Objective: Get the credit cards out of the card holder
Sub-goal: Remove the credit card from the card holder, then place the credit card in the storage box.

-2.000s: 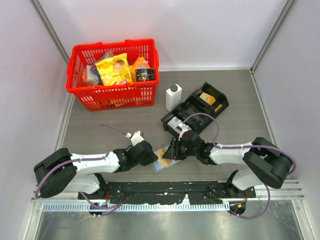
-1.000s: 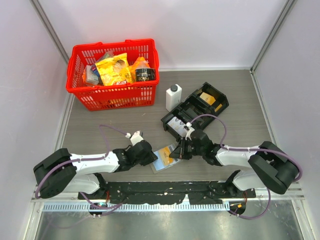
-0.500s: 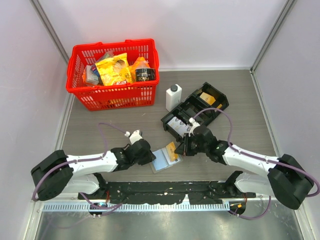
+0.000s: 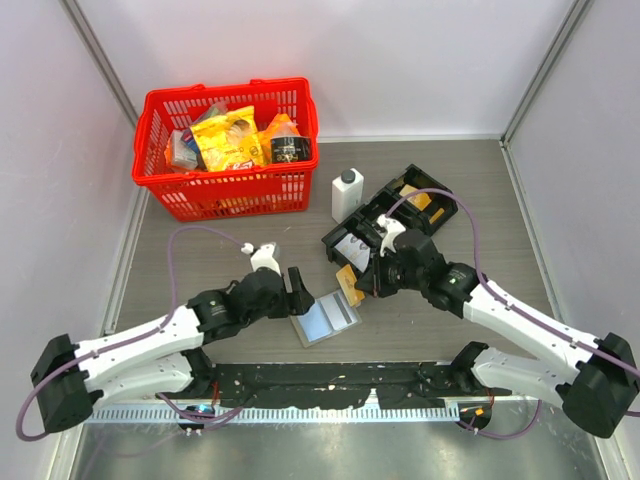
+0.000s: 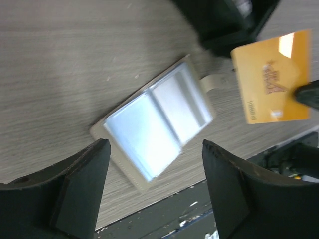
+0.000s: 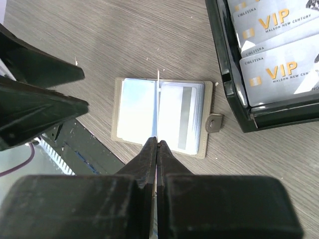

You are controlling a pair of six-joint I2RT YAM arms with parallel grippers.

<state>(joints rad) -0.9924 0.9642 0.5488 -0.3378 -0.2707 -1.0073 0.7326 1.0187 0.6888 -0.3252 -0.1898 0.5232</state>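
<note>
Pinching the orange card [image 5: 271,77] edge-on in the closed right gripper [image 6: 156,144], left gripper [image 5: 155,149] gaping empty at ten o'clock of the open card holder [image 4: 326,318] on the table [image 4: 200,250] — risking the card twisting loose from so thin a grip.

Right end effector [image 4: 361,285] grips orange card [image 4: 348,280] beside open card holder [image 4: 326,319].

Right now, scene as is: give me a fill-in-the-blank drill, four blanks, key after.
The left gripper has its fingers ___.
The right gripper is shut on an orange ___.
The card holder lies unfolded on the ___.
Silver VIP cards sit in the black ___.
Missing: open, card, table, tray.
</note>
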